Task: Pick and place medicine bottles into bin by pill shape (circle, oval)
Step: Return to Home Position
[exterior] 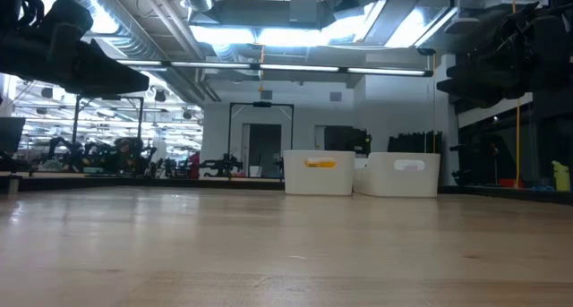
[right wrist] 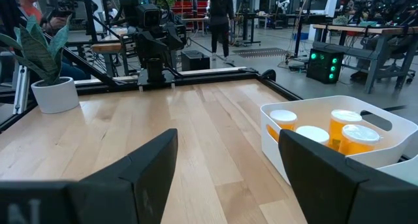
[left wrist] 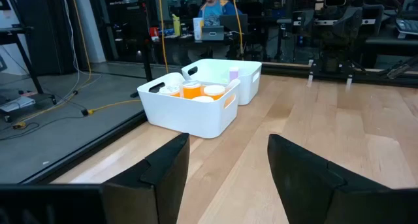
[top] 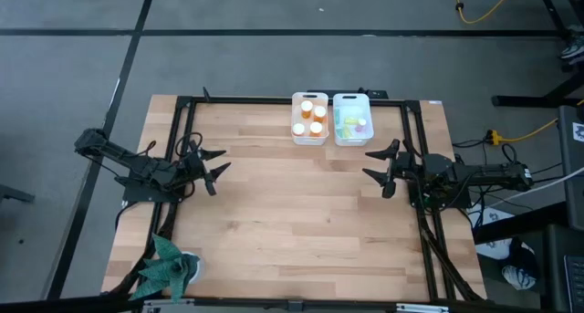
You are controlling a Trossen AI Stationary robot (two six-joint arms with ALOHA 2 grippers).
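Note:
Two white bins stand side by side at the table's far edge. The left bin [top: 309, 119] holds several orange bottles with white caps [top: 314, 117], which also show in the right wrist view [right wrist: 345, 132] and the left wrist view [left wrist: 192, 91]. The right bin [top: 351, 119] holds small green, pink and yellow bottles [top: 350, 124]. My left gripper [top: 215, 167] is open and empty at the table's left side. My right gripper [top: 378, 165] is open and empty at the table's right side. Both are well short of the bins.
A potted plant [top: 167, 266] stands at the table's near left corner, and shows in the right wrist view [right wrist: 49, 67]. A dark frame [top: 292, 100] runs along the table's edges. People stand in the room beyond the table.

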